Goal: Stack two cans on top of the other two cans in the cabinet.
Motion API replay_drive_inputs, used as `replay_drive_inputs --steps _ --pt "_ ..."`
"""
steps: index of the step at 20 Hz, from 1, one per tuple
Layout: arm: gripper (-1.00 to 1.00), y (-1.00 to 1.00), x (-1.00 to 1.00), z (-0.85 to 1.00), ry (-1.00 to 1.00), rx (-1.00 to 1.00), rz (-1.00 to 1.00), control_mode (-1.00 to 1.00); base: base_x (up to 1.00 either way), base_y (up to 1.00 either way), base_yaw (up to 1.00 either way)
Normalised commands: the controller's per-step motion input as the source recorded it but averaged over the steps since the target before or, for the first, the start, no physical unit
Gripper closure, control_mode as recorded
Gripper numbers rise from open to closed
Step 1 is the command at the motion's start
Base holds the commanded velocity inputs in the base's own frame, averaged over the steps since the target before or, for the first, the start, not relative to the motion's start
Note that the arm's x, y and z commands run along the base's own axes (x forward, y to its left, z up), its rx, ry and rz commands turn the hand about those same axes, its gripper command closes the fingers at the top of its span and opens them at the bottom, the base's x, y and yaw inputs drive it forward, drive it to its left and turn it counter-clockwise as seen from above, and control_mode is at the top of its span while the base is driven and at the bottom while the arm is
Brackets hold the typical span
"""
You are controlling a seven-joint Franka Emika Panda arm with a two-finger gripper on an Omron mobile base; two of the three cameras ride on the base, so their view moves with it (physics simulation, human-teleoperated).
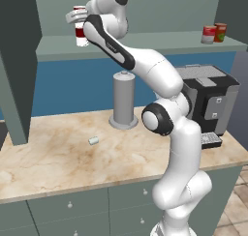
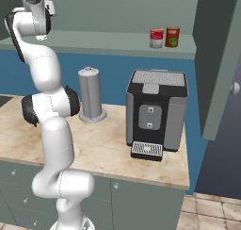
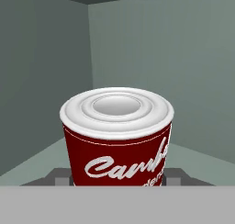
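Gripper (image 3: 118, 181) fingers flank a soup can (image 3: 118, 136), apparently clamped on it, on top of another can on the cabinet (image 1: 145, 41) shelf; two more cans (image 2: 164, 37) at 3 o'clock.

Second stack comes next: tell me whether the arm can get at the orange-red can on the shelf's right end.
Probably yes: the orange-red can stands near the open front of the cabinet shelf, nothing before it. But the tool holds a soup can.
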Motion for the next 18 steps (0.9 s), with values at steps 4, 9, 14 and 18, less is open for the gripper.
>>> replay_drive_inputs --steps 4,9,14,18 --pt "1.00 0.01 0.00 -0.09 0.02 0.00 0.00 -1.00 0.00 0.00 0.00" --pt "1.00 0.00 0.00 -0.07 0.00 0.00 0.00 -1.00 0.00 0.00 0.00" --pt "-1.00 0.00 0.00 -0.04 0.00 0.00 0.00 -1.00 0.00 0.00 0.00" --pt "-1.00 0.00 0.00 -0.01 0.00 0.00 0.00 -1.00 0.00 0.00 0.00"
